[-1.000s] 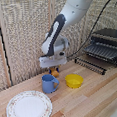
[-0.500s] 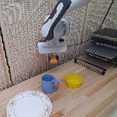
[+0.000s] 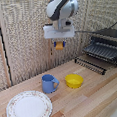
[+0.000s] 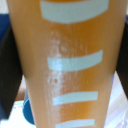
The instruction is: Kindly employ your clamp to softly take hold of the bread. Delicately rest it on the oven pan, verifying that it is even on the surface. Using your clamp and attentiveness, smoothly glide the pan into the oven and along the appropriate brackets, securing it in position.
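My clamp (image 3: 59,43) hangs high above the wooden table, shut on the bread (image 3: 59,45), a small orange-brown piece showing just under the white gripper body. In the wrist view the bread (image 4: 65,60) fills the picture, orange with pale stripes, and dark fingers (image 4: 6,75) press it from both sides. The oven (image 3: 112,36) stands at the exterior view's right with its front door (image 3: 90,65) dropped open. The oven pan (image 3: 100,50), dark with parallel wire bars, lies in the oven's mouth, well to the right of the clamp and lower.
A blue mug (image 3: 48,84) and a yellow bowl (image 3: 74,81) stand on the table (image 3: 98,99) below the clamp. A patterned white plate (image 3: 28,107) lies at the front left. A woven screen forms the back wall.
The clamp has risen with the bread, from just above the mug to well over it, and drifted toward the exterior view's right. Mug, bowl and plate have not moved.
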### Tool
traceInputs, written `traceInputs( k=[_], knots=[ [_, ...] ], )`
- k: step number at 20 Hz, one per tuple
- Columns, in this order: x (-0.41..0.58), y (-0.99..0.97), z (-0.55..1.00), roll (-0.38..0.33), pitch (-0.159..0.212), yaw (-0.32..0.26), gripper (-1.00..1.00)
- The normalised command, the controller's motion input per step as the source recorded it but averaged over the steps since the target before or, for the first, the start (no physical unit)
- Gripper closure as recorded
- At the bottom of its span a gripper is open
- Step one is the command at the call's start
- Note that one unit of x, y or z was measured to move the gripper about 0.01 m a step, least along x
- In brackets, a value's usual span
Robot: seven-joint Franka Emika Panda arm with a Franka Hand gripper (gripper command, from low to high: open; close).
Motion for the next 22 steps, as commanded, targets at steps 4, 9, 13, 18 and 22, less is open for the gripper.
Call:
traceInputs(
  k=[4,9,13,18,22],
  knots=[
    [-0.131,-0.73,0.51,0.038,0.059,-0.149,1.0],
    [-0.118,-0.89,0.32,0.051,0.047,-0.084,1.0],
    [-0.065,-1.0,0.24,0.078,0.033,-0.01,1.0],
    [-0.014,-1.0,0.16,0.081,0.007,-0.001,1.0],
    [0.0,-1.0,0.08,0.09,0.0,0.0,1.0]
  ],
)
